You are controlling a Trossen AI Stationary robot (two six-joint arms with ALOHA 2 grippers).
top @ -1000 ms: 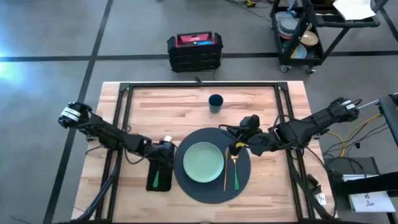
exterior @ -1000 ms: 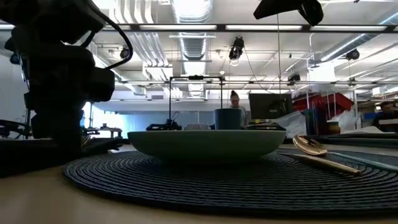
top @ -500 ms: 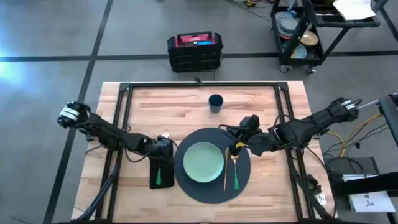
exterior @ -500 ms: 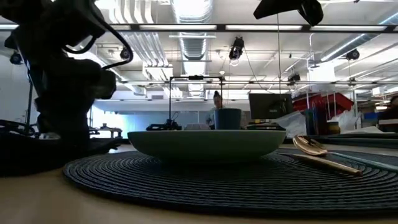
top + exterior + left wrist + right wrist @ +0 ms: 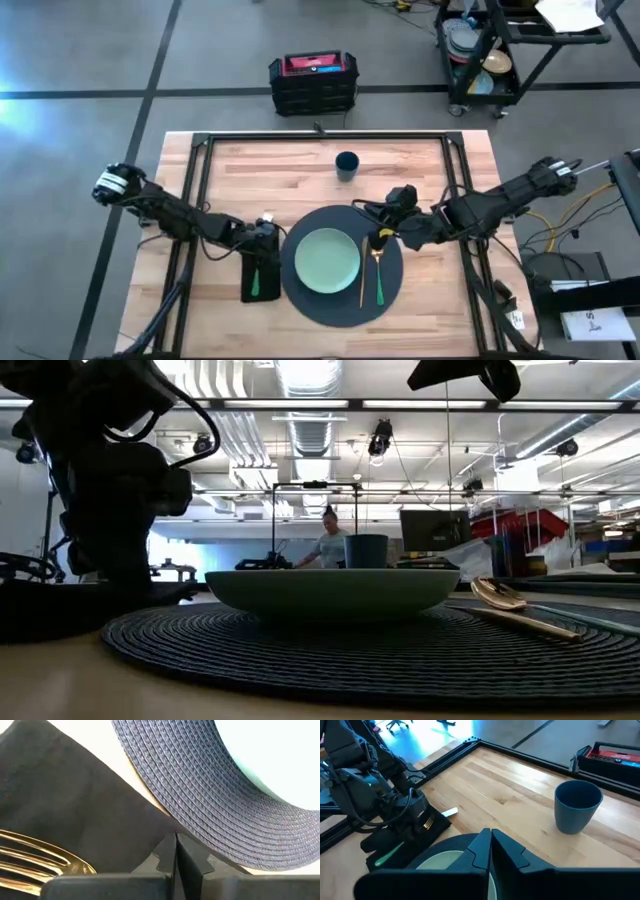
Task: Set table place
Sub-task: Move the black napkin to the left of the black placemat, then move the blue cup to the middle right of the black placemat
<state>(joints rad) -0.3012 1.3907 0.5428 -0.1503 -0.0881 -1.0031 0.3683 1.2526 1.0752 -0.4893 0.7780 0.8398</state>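
My left gripper (image 5: 175, 851), fingers pressed together and empty, hovers over the soft black napkin (image 5: 258, 283) left of the placemat (image 5: 340, 266), whose slim, slippery fork (image 5: 254, 284) I'd judge best gripped mid-handle.

High cam looks straight down on my whole table (image 5: 300, 170), floor and cart (image 5: 490, 50) at 1 o'clock. Low cam sits at tabletop height right against the placemat (image 5: 350, 650), facing level across the plate (image 5: 335, 592) into the room; the cup (image 5: 366, 550) stands behind it at 12 o'clock. My left wrist cam is very close over the napkin (image 5: 60, 815) and placemat edge. My right wrist cam looks from higher across the table to my left arm (image 5: 375, 790), cup at 2 o'clock. All four share the placemat.
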